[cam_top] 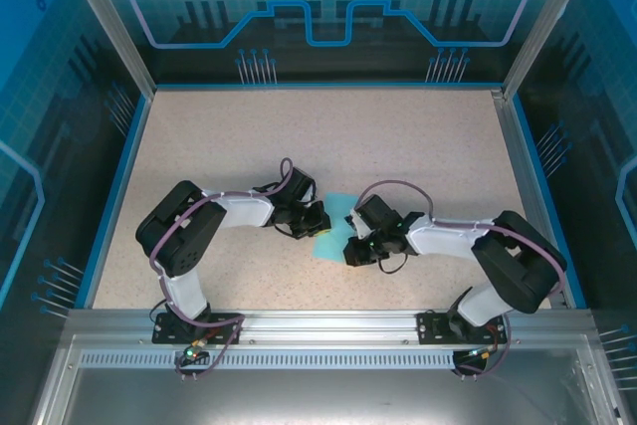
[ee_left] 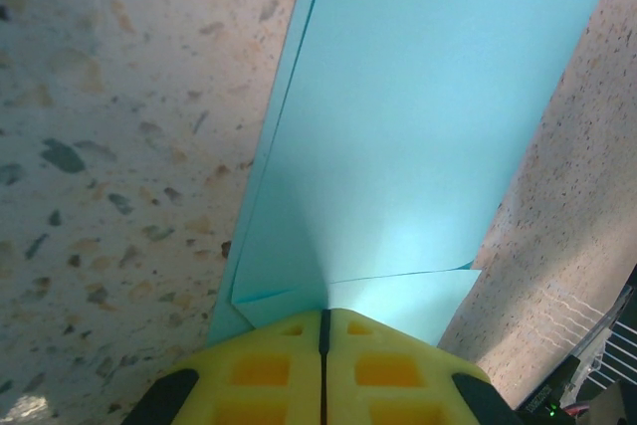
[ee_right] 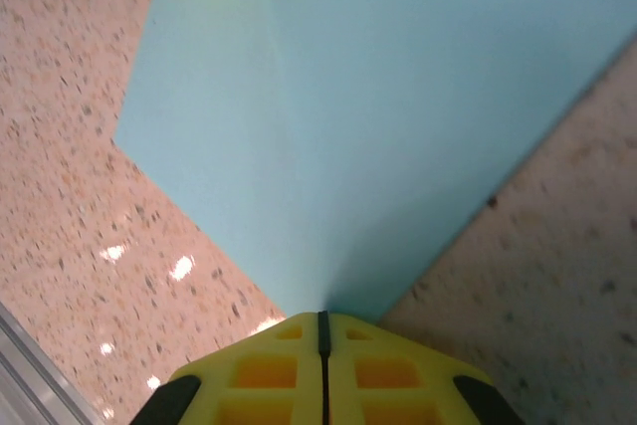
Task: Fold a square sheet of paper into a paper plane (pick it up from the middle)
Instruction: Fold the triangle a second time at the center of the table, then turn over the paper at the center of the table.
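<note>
Our left gripper [ee_left: 323, 318] pinches, fingers tight together, the folded end of the light blue square sheet of paper [ee_left: 418, 126], and our right gripper [ee_right: 320, 318] clamps an opposite corner the same way. The sheet lies on the speckled table [cam_top: 199, 136] between the arms, with one flap doubled over; we judge most plane folds are not yet made.

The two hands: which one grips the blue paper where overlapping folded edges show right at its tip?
The left hand. Layered flap edges of the blue paper lie just ahead of it, while at the right hand the paper looks smooth and unbroken.
</note>
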Robot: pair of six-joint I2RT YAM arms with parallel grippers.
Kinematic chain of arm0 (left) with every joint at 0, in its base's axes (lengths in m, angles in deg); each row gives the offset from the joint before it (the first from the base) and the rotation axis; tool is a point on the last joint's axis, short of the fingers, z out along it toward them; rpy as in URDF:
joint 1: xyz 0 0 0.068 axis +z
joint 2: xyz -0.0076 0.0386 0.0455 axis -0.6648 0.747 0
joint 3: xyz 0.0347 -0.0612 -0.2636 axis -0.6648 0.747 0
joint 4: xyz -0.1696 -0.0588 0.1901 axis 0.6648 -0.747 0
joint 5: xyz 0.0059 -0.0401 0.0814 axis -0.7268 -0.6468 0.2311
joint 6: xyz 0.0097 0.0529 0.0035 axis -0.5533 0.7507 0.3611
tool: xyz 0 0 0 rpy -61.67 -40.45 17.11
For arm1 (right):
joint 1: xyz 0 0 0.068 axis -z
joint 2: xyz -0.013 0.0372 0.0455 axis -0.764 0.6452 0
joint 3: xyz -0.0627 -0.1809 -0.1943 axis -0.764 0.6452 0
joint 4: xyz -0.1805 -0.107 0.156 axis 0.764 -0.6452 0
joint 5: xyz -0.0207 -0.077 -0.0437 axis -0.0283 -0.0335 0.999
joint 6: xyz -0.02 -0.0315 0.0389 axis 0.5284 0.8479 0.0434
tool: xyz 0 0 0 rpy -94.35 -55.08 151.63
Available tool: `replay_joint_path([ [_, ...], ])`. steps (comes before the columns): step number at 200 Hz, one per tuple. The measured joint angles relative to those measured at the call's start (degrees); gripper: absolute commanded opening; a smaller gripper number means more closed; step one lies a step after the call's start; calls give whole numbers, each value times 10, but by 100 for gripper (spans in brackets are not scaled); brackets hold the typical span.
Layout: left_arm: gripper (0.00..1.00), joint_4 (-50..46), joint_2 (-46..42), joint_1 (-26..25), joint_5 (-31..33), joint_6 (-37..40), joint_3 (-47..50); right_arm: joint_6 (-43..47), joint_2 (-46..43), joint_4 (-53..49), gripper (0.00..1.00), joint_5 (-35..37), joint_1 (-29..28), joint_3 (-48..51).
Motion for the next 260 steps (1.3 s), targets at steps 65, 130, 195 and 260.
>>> replay_joint_path([
  [65,18,11,-5,-3,-4,5,4,-73,-62,-62,16,58,2,-20],
  [130,41,-10,-67,-10,2,6,2,-128,-63,-56,44,125,32,-27],
  [195,44,15,-130,-10,27,-29,60,-105,-26,-29,44,82,83,-45],
  [260,43,17,-130,-12,31,-46,77,-59,24,-2,31,22,85,-89],
])
